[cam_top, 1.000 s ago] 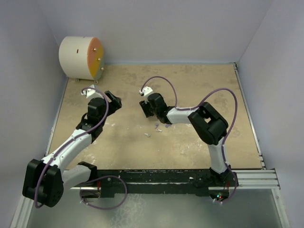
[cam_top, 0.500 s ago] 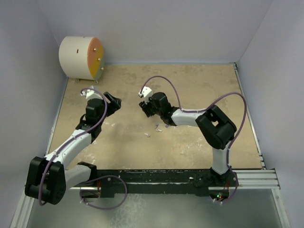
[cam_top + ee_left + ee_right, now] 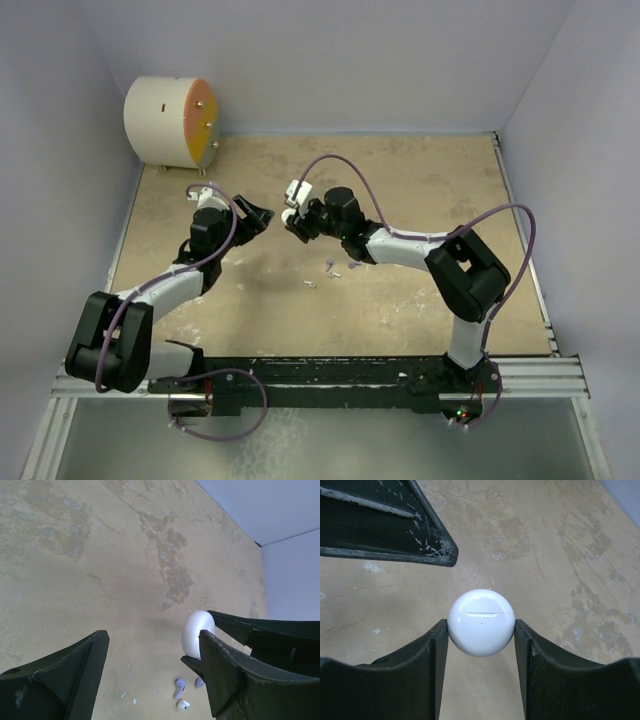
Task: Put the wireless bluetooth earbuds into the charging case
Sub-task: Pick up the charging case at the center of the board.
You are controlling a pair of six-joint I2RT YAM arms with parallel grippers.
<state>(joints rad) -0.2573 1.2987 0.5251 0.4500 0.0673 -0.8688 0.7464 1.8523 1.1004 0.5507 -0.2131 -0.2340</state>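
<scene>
The charging case (image 3: 481, 622) is a round white puck with its lid closed, pinched edge-on between my right gripper's (image 3: 481, 631) fingers and held above the table. In the left wrist view the case (image 3: 197, 632) shows just past my right-hand finger. My left gripper (image 3: 152, 645) is open and empty, its fingertips close to the case but apart from it. In the top view the left gripper (image 3: 262, 217) and right gripper (image 3: 296, 222) face each other. Earbuds lie loose on the table: two lilac ones (image 3: 179, 686) (image 3: 199, 682) and two whitish ones (image 3: 183, 704).
A big white drum with an orange face (image 3: 170, 122) stands at the back left corner. The tan table (image 3: 420, 180) is walled on the left, back and right. One finger of the left gripper (image 3: 395, 525) fills the top left of the right wrist view.
The right gripper has carried the case up and to the left. The left gripper has swung right towards it, so the two now nearly meet.
</scene>
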